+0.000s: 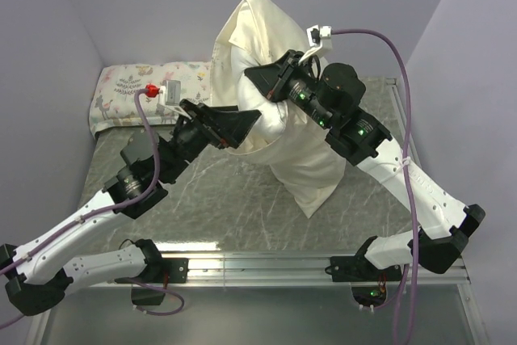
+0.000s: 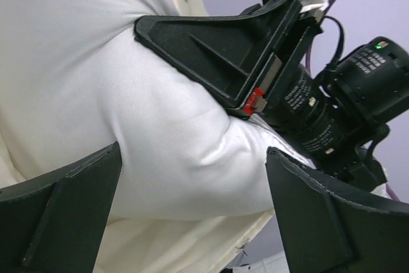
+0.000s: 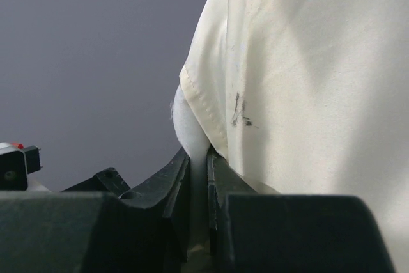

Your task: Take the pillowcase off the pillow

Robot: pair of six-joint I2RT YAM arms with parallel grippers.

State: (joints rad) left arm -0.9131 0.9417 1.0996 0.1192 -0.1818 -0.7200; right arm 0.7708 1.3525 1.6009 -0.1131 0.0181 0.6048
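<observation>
Jaws of the left gripper stand apart astride the plump bright-white pillow; the right gripper clamps its jaws on that pillow, against the hem of the limp cream fabric pillowcase.

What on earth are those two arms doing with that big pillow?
They are stripping a cream pillowcase off a white pillow, which is raised over the table. The right tool is pinched shut on bare white pillow at the case's open hem. The left tool is open, with a finger on either side of the exposed bulge. Most of the pillow seems to be inside the case.
</observation>
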